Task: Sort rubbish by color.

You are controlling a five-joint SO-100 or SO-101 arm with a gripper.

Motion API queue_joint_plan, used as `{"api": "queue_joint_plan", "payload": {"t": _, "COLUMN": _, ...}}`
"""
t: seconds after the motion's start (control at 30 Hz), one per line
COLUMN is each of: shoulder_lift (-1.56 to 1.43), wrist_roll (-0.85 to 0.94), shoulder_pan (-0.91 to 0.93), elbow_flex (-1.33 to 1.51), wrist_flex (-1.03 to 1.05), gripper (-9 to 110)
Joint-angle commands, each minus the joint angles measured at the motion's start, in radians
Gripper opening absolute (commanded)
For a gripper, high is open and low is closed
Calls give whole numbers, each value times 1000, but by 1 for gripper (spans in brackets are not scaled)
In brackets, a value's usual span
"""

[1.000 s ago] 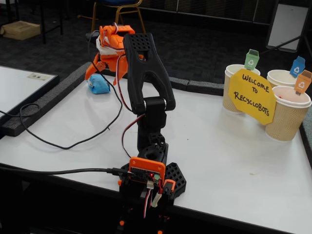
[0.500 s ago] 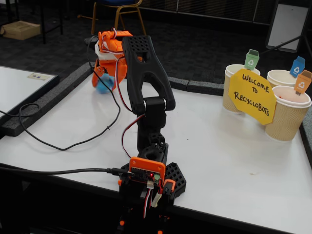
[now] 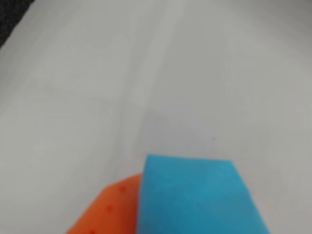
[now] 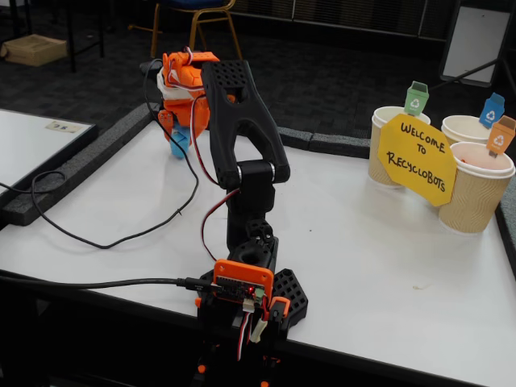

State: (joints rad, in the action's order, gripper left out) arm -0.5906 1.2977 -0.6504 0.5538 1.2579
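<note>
Presently, tool (image 4: pixel 178 142): closed on the light blue wad (image 4: pixel 178 143), which is held between the orange fingers (image 3: pixel 109 212) above the table (image 4: pixel 363 266), at its far left in the fixed view.
Direction to goal: the blue-tagged cup (image 4: pixel 466 129) is seen far to the right, behind the yellow sign (image 4: pixel 418 159).
Deciding relation: wad and cup are well apart; a long carry across the table is judged necessary.
Other wads: none can be seen.
</note>
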Motion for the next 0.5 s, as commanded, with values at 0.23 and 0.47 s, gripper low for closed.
{"api": "queue_joint_plan", "payload": {"t": 0.23, "shoulder_lift": -233, "wrist_roll": -89, "shoulder_pan": -14, "elbow_flex": -291, "wrist_flex": 224, "gripper": 0}}
{"api": "queue_joint_plan", "payload": {"t": 0.47, "shoulder_lift": -515, "wrist_roll": -279, "shoulder_pan": -8, "elbow_flex": -143, "wrist_flex": 362, "gripper": 0}}
